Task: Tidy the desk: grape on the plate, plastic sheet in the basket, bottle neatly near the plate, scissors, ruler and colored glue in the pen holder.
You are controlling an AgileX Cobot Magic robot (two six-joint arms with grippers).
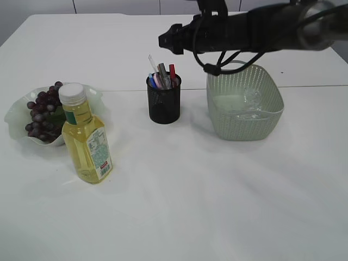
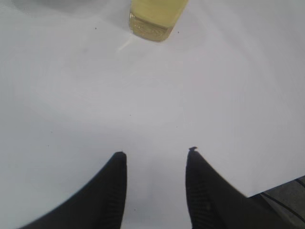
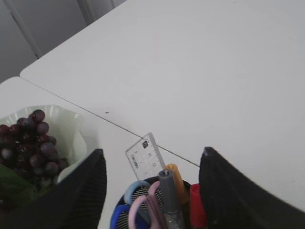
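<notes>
The grapes lie on the clear wavy plate at the left; they also show in the right wrist view. The yellow bottle stands upright just right of the plate; its base shows in the left wrist view. The black mesh pen holder holds the scissors, the clear ruler and glue sticks. The green basket holds the clear plastic sheet. My right gripper is open and empty, above the holder. My left gripper is open and empty over bare table.
The white table carries a seam line behind the holder. Its near edge shows at the lower right of the left wrist view. My right arm stretches from the upper right above the basket.
</notes>
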